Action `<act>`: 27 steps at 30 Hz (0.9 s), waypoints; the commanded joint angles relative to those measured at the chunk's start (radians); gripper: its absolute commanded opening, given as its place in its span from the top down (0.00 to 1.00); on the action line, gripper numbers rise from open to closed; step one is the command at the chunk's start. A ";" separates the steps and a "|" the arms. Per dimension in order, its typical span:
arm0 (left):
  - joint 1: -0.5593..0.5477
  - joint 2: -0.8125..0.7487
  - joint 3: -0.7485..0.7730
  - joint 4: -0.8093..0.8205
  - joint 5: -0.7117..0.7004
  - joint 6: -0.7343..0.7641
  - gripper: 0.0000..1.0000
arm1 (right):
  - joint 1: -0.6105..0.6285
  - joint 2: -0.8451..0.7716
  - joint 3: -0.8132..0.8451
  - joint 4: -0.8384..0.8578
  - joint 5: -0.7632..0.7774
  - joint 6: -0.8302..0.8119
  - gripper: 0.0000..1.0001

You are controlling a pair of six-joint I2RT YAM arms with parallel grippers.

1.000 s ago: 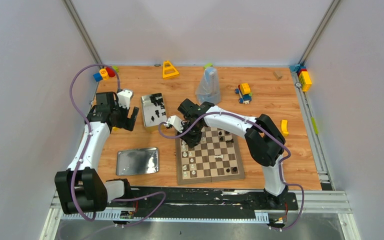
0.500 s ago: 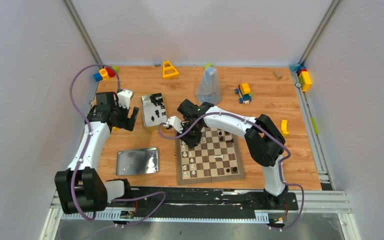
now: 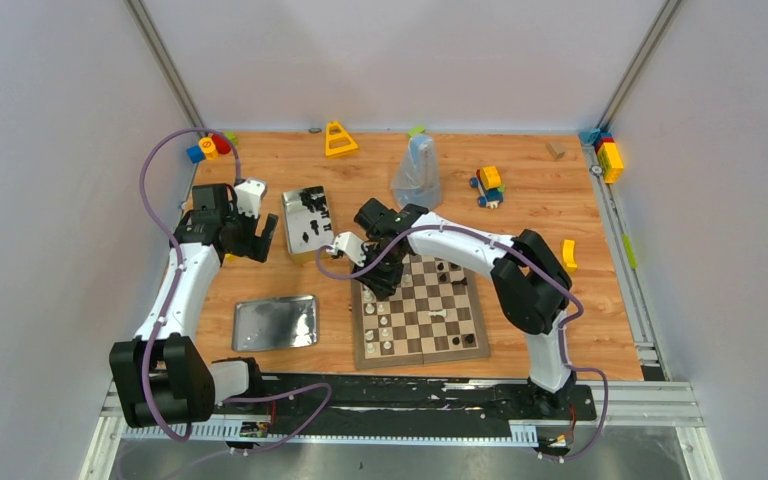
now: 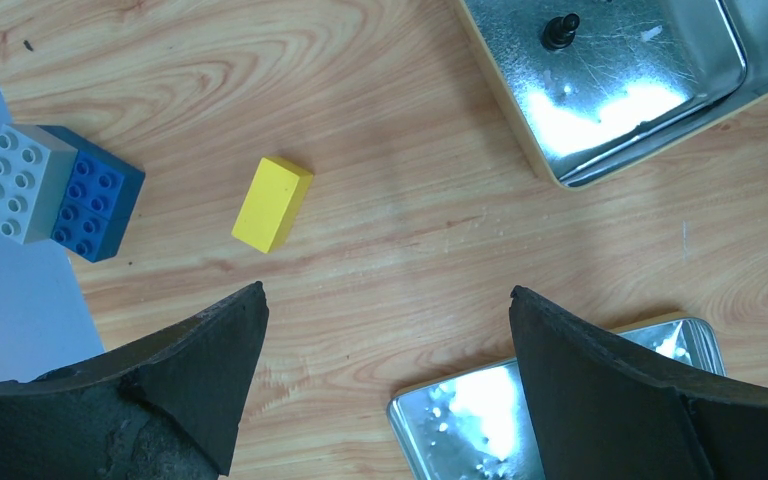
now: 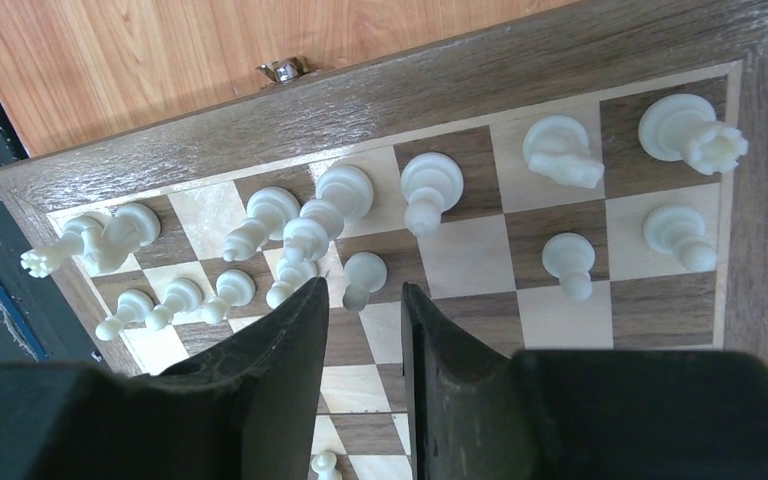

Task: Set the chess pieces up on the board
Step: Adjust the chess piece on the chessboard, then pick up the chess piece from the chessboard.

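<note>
in the middle of the top view, low on the wooden tabletop point(image 3: 360, 170), lies the board point(image 3: 415, 300), and the right gripper point(image 3: 380, 283) hangs over its upper left corner. the cream chess pieces point(image 3: 373, 310) stand in a line down the left side of the board, i think because this side is taken for white. a few black pieces point(image 3: 443, 267) are at the upper edge. left of the board is the open tin point(image 3: 287, 225) with dark pieces inside. below it the lid point(image 3: 276, 322) lies flat and holds nothing. the left gripper point(image 3: 260, 240) hangs just beside the tin, probably to be ready for a next piece and to leave room for the other arm.

in the left wrist view, the left gripper point(image 4: 385, 380) has its jaws wide apart, with only bare wood and a corner of the lid between them. in the upper right corner one black piece point(image 4: 560, 28) stands in the tin point(image 4: 660, 60); the rest of the tin that shows is bare metal. the lid point(image 4: 450, 425) is at the bottom edge. a yellow block point(image 4: 272, 203) and a grey and blue block point(image 4: 55, 190) lie at the left, well apart from the tin.

in the right wrist view, the right gripper point(image 5: 363, 300) has its jaws a little apart. a white pawn point(image 5: 362, 272) stands between them with a thin gap on each side, so it is not clamped. the other white pieces point(image 5: 430, 180) stand close around it in two rows near the brown rim of the board point(image 5: 560, 60). the gripper stands steep over the square, i judge, so that its fingers do not knock the neighbours.
</note>
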 commanded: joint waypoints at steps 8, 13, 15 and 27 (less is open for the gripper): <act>0.011 0.001 0.012 0.010 0.019 0.004 0.02 | -0.060 -0.165 0.007 0.002 0.045 0.003 0.56; 0.011 0.000 0.013 0.008 0.020 0.003 0.02 | -0.136 -0.180 -0.025 0.010 0.048 0.010 0.53; 0.011 -0.001 0.013 0.007 0.020 0.003 0.02 | -0.161 -0.176 -0.035 0.017 0.047 0.014 0.52; 0.012 0.005 0.015 0.006 0.020 0.003 0.02 | -0.197 -0.132 -0.092 0.050 -0.012 0.024 0.50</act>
